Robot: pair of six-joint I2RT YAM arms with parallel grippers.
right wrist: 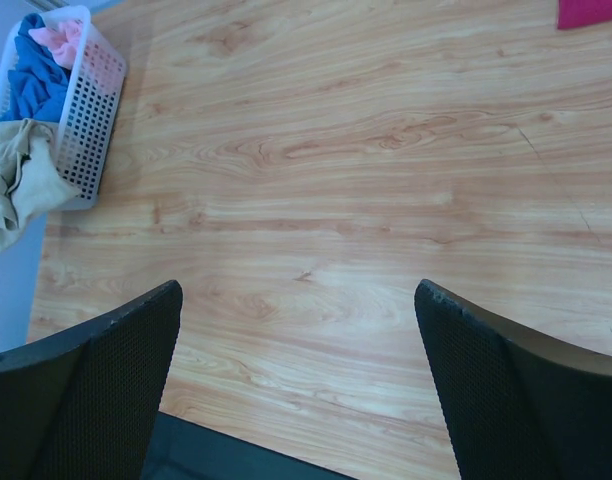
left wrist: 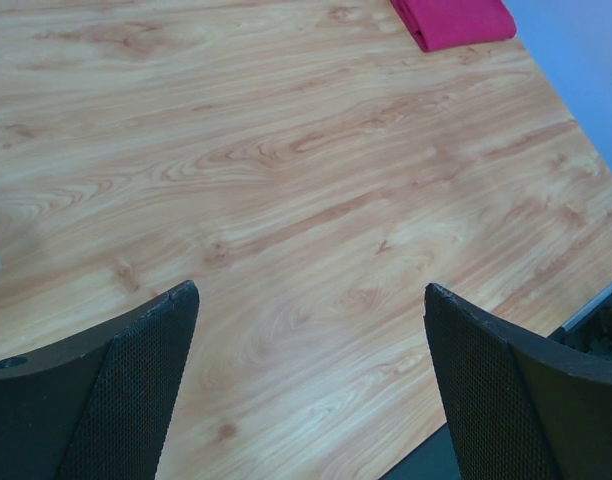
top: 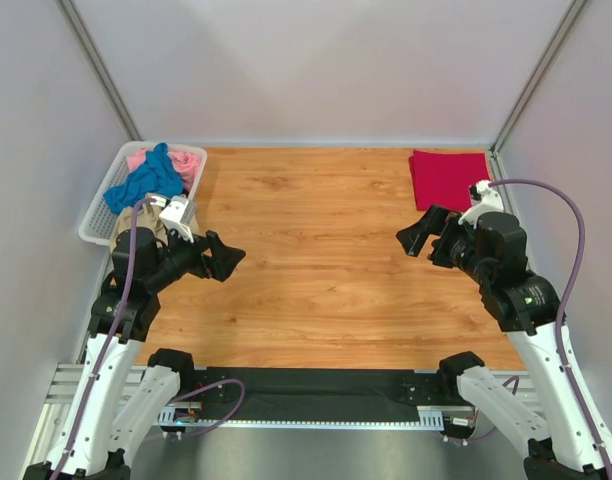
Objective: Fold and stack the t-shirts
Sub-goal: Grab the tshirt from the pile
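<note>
Sitting at the far left corner of a wooden counter [top: 316,250], one white plastic lattice basket [right wrist: 91,120] is seen holding crumpled shirts. Three can be counted in it: a blue t-shirt [top: 144,180] heaped in the middle, a pink t-shirt [top: 189,163] tucked at the far end, and a tan t-shirt [right wrist: 21,190] draped over the near rim. A fourth, a crimson t-shirt [top: 448,177], is laid folded flat on the counter at the far right corner, well apart from the basket. Two robot arms are mounted at the near edge. The left hand [top: 222,257] is held above the counter near the basket, jaws spread wide, nothing gripped. The right hand [top: 414,234] is held near the crimson t-shirt, likewise wide apart and empty.
</note>
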